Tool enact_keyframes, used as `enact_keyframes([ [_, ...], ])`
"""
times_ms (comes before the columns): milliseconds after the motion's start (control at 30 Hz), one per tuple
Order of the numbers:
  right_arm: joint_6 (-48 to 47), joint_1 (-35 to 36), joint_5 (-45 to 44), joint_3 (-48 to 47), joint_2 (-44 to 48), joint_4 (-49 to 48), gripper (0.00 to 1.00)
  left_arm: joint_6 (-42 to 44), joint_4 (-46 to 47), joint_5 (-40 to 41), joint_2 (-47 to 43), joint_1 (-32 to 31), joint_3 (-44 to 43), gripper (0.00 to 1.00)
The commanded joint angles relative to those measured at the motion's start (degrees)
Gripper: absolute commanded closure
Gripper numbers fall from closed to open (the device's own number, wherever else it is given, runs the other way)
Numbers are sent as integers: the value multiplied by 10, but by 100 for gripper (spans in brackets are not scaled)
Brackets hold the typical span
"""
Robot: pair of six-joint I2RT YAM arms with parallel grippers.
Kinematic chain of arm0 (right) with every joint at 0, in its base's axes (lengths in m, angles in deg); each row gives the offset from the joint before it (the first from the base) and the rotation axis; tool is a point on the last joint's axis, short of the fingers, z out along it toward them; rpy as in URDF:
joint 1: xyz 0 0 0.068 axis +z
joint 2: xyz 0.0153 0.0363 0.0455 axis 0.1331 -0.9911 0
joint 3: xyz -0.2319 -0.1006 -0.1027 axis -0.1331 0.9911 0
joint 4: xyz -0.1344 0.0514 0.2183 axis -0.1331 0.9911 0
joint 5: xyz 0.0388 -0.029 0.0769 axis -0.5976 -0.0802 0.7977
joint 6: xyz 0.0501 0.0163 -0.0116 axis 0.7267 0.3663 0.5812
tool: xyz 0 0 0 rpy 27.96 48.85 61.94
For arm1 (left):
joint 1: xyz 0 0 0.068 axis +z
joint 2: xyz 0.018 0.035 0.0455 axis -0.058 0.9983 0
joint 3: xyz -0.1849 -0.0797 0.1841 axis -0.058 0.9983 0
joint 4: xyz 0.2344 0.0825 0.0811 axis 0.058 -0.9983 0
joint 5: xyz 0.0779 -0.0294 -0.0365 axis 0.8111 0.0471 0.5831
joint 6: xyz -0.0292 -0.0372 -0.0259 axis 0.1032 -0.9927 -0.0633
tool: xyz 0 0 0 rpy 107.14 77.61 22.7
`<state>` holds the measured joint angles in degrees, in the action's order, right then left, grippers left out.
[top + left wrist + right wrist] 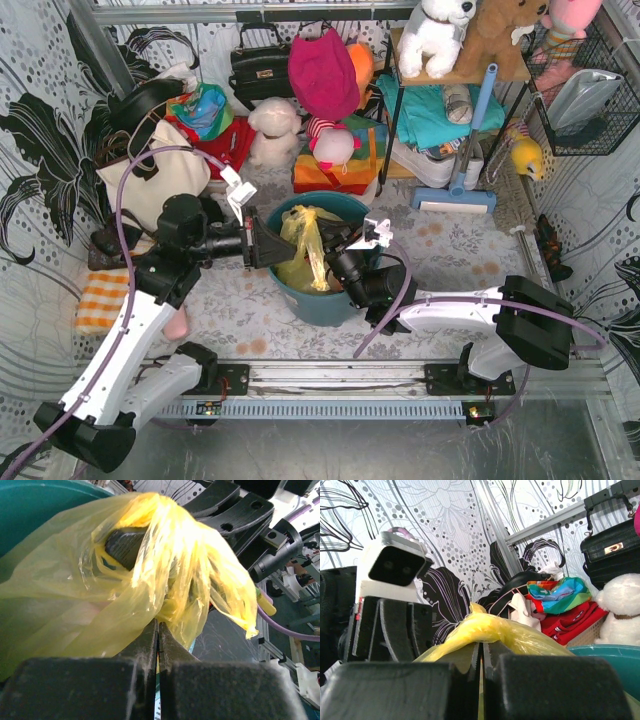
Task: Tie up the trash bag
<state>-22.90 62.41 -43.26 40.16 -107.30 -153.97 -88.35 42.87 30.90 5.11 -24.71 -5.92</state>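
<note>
The yellow trash bag (pixel 305 245) sits inside a teal round bin (pixel 322 300) at the table's middle, its top gathered into a bunch. From the left, my left gripper (pixel 272 246) reaches to the bunch. In the left wrist view its jaws (pixel 158 626) are shut on a fold of the bag's plastic (pixel 150 570). My right gripper (pixel 336 262) comes in from the right, over the bin's rim. In the right wrist view it (pixel 481 647) is shut on a twisted strand of the trash bag (pixel 490 630). A dark finger shows through the film in the left wrist view.
A cream tote bag (pixel 150 165) stands behind the left arm, and an orange checked cloth (pixel 100 300) lies beside it. Plush toys (pixel 275 130), a black handbag (pixel 262 65) and a blue mop (pixel 470 150) crowd the back. A wire basket (pixel 585 90) hangs at the right.
</note>
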Motion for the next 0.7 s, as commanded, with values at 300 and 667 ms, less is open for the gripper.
enact_keyframes([
  [300, -4, 1, 8, -17, 1, -37, 100, 146, -130, 187, -50, -6, -70, 58],
  [667, 2, 1, 10, -17, 1, -33, 100, 167, 47, 202, -90, -5, 10, 35],
])
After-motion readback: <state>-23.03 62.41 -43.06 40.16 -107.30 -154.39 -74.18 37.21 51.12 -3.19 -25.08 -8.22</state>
